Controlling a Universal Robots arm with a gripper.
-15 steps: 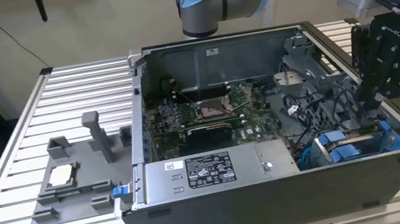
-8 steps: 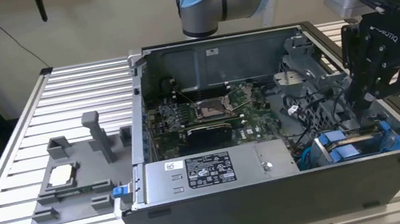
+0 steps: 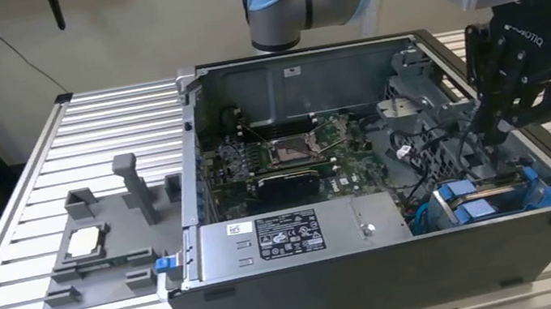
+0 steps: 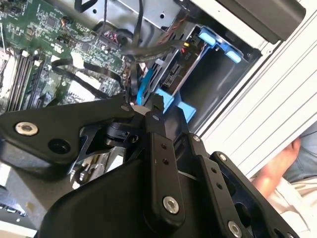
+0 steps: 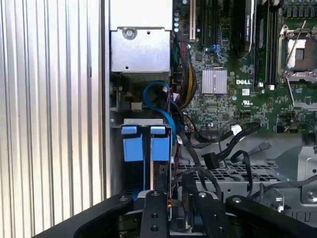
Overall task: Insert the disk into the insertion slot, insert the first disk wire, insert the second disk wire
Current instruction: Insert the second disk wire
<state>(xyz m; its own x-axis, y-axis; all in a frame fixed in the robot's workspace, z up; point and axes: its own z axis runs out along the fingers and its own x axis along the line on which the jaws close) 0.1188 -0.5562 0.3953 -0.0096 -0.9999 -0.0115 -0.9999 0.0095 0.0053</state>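
Disk: one silver-grey hard drive in a bright blue plastic carrier (image 5: pixel 132 146), sitting in the bay, two blue tabs showing.
Slot: one dark grey metal drive bay (image 5: pixel 143 122), in a corner of the open dark grey computer case (image 3: pixel 382 278).
Wires: one thin blue cable (image 5: pixel 157 89) looping just beside the bay.
Gripper: one black gripper (image 3: pixel 491 134), lowered into the case at the bay; grip cannot be told.
Outside: one grey plastic fixture (image 3: pixel 105 258) holding one small square silver chip (image 3: pixel 85 243).

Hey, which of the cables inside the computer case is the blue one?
The flat cable looping beside the blue tabs; the loose cables near it are black.
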